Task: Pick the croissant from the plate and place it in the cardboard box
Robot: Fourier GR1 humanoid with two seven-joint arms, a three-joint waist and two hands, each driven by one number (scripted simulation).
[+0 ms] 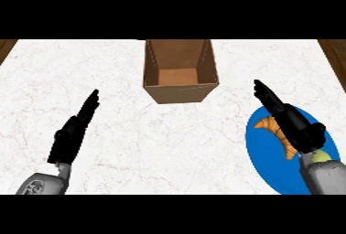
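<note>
Orange croissant (278,134) sits on the blue plate (270,171), w/ the plate as my ref point: pastry lies on the plate's upper half, partly hidden under my right hand (292,122). That hand is above the plate, fingers straight and pointing up-left past the plate's top rim, holding nothing. Not closed round the croissant yet, so I judge the pick hasn't begun.

Cardboard box (180,68) stands well apart from the plate, up and to the left of it, open top facing me, nothing visible inside. White marble counter (155,146) lies between box and plate. Left hand (74,129) is far left of the plate, fingers straight, resting, nothing in it.

How I'd do this step: bring the right hand back toward the plate's centre so the palm is over the croissant's thick middle, not the tips. Come down w/ fingers on one side and thumb on the other, across the short width, then curl. Curved shape means it could roll or slide on the plate if I touch one end first, so approx centre contact matters. Lift straight up clear of the plate rim before heading to the box. Can't tell hand height above the pastry from this view, so descend slowly.
</note>
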